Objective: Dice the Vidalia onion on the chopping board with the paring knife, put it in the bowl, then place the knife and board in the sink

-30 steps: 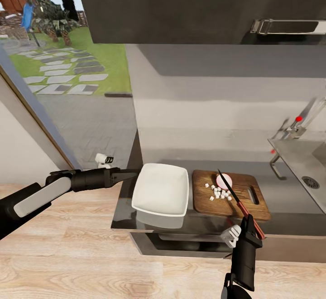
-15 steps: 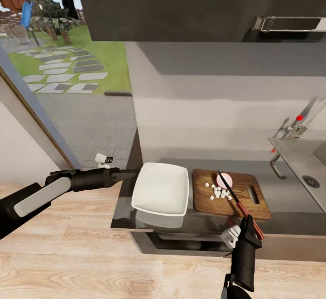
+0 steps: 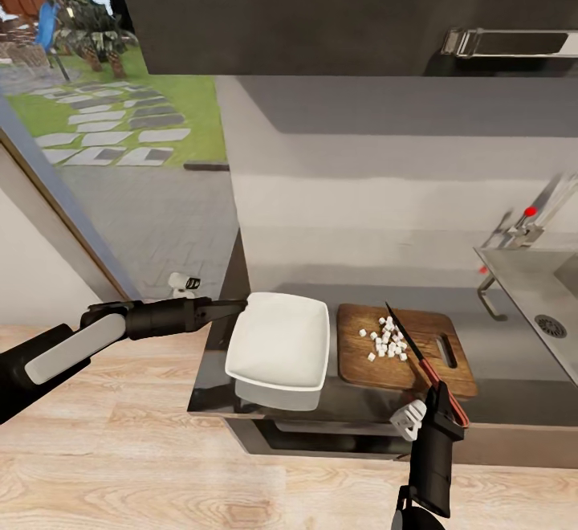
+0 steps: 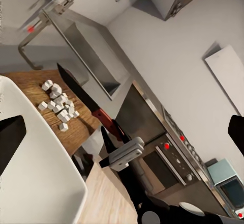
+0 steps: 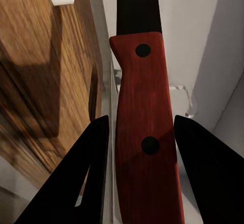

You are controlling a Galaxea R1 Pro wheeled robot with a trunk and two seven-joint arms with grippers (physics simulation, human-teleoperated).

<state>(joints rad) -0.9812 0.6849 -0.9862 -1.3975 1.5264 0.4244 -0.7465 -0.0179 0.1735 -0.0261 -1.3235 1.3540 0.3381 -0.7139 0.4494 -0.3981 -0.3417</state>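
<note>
Bowl: we see one shallow white squarish bowl (image 3: 278, 344) on the dark grey glossy countertop (image 3: 482, 336), just in front of the left claw (image 3: 238, 304); nothing lies in it. Its near rim lies just short of the front edge of the countertop.

Board: one dark brown wooden chopping board (image 3: 405, 349) with a slot handle hole lies just beside the bowl, between the bowl and the right claw (image 3: 443, 392). It carries the diced onion.

Diced onion: a loose heap of small white cubes (image 3: 388, 340) sits on the middle of the board; we count more than ten, the exact number we cannot tell.

Knife: one slim paring knife (image 3: 417, 353) with dark pointed blade and red handle (image 5: 145, 127) rises from the right claw and slants over the board, its tip above the cubes.

Right claw: it is clenched on the red handle; in the right wrist view one black finger (image 5: 91, 168) presses at each side of it.

Left claw: its two black fingers (image 4: 11, 141) stand apart on either side of the bowl's rim, and we see nothing held between them.

Sink: one stainless-steel basin (image 3: 562, 293) with round drain and chrome tap lies far to the side of the right claw, beyond the board.

Free room: bare countertop stays between board and sink; behind the board, bare countertop reaches to the grey wall.
</note>
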